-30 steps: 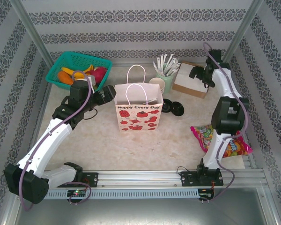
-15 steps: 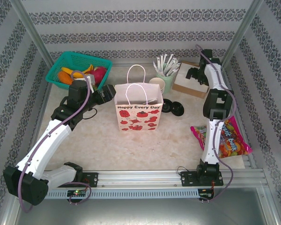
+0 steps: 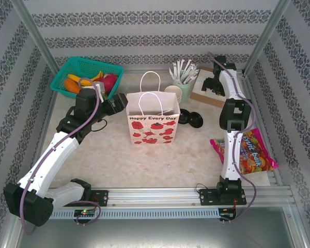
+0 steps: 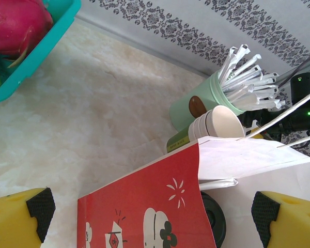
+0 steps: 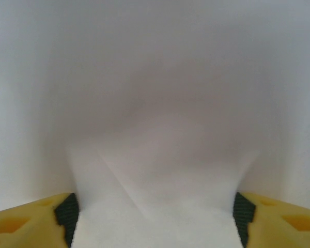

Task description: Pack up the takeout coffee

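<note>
Right wrist view: blurred white surface (image 5: pixel 155 103) before right fingers (image 5: pixel 26 222), grip untellable; left fingers (image 4: pixel 15 219) spread wide.

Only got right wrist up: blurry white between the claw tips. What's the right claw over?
Observer: Top view: the right claw sits at the back right, over the brown cardboard box.
Operator: And the left claw?
Observer: Open, at the top left end of the strawberry-print paper bag.
Operator: Bag standing?
Observer: Upright mid-table, both handles up.
</note>
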Action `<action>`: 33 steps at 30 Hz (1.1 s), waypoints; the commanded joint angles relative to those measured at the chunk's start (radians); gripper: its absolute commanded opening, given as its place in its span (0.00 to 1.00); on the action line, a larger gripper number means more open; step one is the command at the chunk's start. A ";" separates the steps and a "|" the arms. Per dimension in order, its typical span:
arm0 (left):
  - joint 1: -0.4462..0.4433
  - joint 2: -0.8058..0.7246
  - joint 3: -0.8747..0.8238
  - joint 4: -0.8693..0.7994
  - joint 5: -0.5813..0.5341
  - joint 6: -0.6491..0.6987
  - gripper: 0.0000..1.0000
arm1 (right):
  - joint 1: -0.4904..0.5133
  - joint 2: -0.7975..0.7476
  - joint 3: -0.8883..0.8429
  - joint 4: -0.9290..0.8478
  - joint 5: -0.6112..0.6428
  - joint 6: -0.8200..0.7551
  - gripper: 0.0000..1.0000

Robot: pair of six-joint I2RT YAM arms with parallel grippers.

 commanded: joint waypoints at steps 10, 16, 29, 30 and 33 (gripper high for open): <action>0.008 -0.021 -0.019 0.027 -0.004 0.019 1.00 | 0.014 0.026 0.039 -0.103 0.020 0.021 0.43; 0.009 -0.031 -0.027 0.028 -0.007 0.022 1.00 | 0.021 -0.081 -0.123 -0.072 0.017 -0.008 0.23; 0.009 -0.076 -0.050 0.037 -0.005 0.020 1.00 | 0.061 -0.469 -0.687 0.129 -0.049 -0.022 0.14; 0.009 -0.080 -0.050 0.037 -0.005 0.021 1.00 | 0.062 -0.487 -0.704 0.138 -0.053 -0.015 0.13; 0.008 -0.082 -0.048 0.034 -0.002 0.029 1.00 | 0.061 -0.509 -0.716 0.144 -0.037 -0.013 0.10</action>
